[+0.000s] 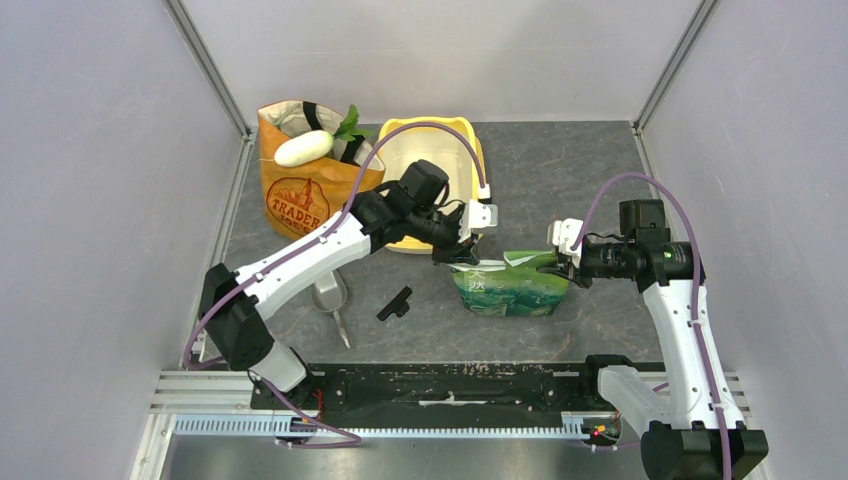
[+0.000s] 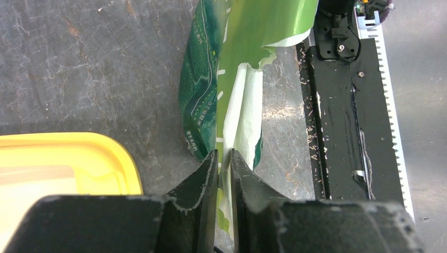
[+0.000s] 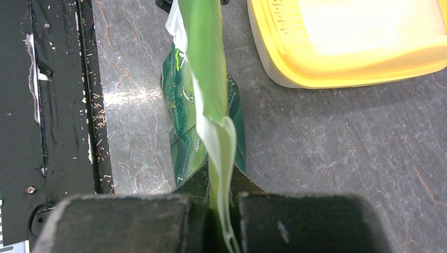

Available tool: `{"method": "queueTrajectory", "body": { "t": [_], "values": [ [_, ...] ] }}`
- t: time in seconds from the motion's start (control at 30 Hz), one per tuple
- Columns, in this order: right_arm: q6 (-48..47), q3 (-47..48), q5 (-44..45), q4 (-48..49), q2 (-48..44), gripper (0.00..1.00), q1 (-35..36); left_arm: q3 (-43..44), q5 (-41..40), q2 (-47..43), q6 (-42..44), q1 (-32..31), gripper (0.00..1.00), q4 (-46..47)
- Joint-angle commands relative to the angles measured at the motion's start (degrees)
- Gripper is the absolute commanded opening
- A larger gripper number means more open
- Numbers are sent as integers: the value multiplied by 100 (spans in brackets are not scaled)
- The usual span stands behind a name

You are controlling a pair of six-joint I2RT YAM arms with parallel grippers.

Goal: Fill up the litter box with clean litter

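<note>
The yellow litter box point(image 1: 470, 130) stands at the back middle of the table; its pale basin shows no clean litter, and only a few spilled pellets are in view, along the black rail. In front of it a green foil bag point(image 1: 510, 288) stands between both arms. My left gripper point(image 1: 468, 252) is shut on the bag's upper left edge; in the left wrist view the thin foil point(image 2: 203, 95) runs between the nearly touching jaws point(image 2: 224, 158), beside the box's corner point(image 2: 68, 158). My right gripper point(image 1: 560, 262) is shut on the bag's upper right edge, where the foil point(image 3: 205, 63) is pinched at the jaws point(image 3: 220, 176). The box's wall point(image 3: 358, 68) lies beyond.
An orange paper grocery bag point(image 1: 300, 190) holding a white radish point(image 1: 303, 148) stands left of the box. A clear scoop point(image 1: 330, 295) and a small black clip point(image 1: 396, 302) lie on the table under the left arm. A black rail point(image 1: 450, 385) runs along the near edge.
</note>
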Motion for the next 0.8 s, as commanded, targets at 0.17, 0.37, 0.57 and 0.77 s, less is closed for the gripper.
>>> {"method": "queueTrajectory", "body": {
  "t": [0.17,0.37,0.57,0.77],
  "values": [
    [-112,170,-324,-49,-49,0,-13,275,152,187,8,-53,26,-127],
    [-288,146,-332,-139,-25,0,-13,352,97,257,-121,-62,13,-29],
    [-590,165,-359,-338,23,0,-8,722,-222,516,-748,-64,2,179],
    [-720,291,-368,-457,156,0,-8,834,-927,803,-1117,-64,2,132]
  ]
}}
